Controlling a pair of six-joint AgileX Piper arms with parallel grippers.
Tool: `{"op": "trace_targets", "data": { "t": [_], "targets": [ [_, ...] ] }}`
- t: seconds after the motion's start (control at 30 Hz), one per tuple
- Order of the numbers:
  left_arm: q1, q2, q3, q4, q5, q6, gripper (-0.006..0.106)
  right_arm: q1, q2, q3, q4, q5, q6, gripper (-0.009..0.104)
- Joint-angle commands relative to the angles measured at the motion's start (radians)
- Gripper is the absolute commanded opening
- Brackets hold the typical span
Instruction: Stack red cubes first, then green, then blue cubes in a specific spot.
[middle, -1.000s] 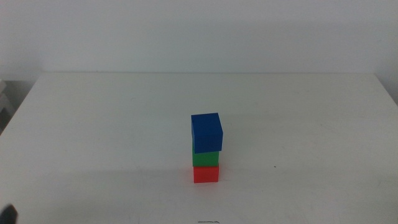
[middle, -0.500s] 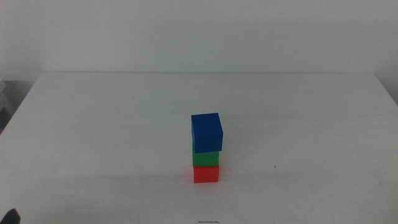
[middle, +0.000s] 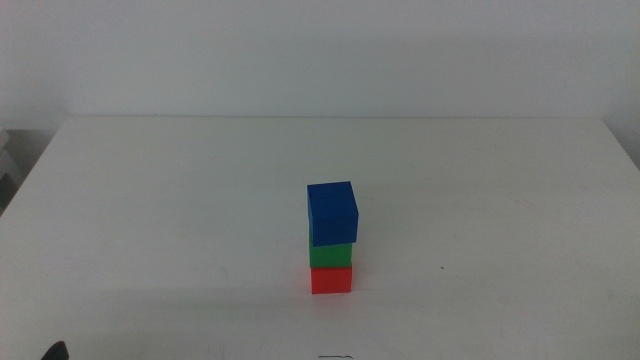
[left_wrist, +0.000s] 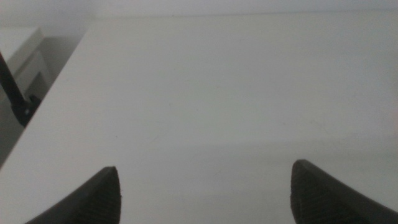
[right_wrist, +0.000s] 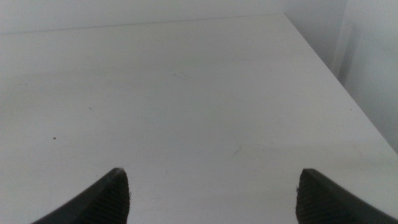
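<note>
The left claw (left_wrist: 205, 190) hangs over bare white desk (left_wrist: 236, 93) with its two dark jaws spread wide and nothing between them; in the middle view only a dark tip of it (middle: 55, 351) peeks in at the bottom edge near the left corner. The right claw (right_wrist: 211, 193) is likewise spread wide over empty desk surface, holding nothing, and it does not show in the middle view. Its wrist view takes in one edge of the desk with a pale wall beyond.

Near the middle of the desk, toward the front, the three cubes stand as one column. The red cube (middle: 331, 280) sits on the desk surface at the bottom. The green cube (middle: 330, 256) rests directly on it, with only a narrow band of its front face showing. The blue cube (middle: 332, 213) sits on top of the green one, looking the largest because it is nearest the camera, and turned slightly so that it overhangs a little to the right. Neither claw is near the stack; both are well apart from it.
</note>
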Motion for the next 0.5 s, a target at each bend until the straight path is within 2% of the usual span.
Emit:
{"op": "trace_targets", "data": {
  "t": [0.0,0.23,0.47],
  "targets": [
    [-0.020,-0.023,-0.003,0.038,-0.085,-0.012,0.094,-0.008,-0.023,-0.017,-0.005,-0.072,-0.010,0.074],
    [0.030,-0.023,-0.003,-0.005,-0.084,-0.012,0.094,-0.008,-0.023,-0.017,-0.005,-0.071,-0.010,0.074],
    [0.043,-0.022,-0.004,0.005,-0.078,-0.012,0.094,-0.008,-0.023,-0.017,-0.005,-0.069,-0.010,0.074]
  ]
}}
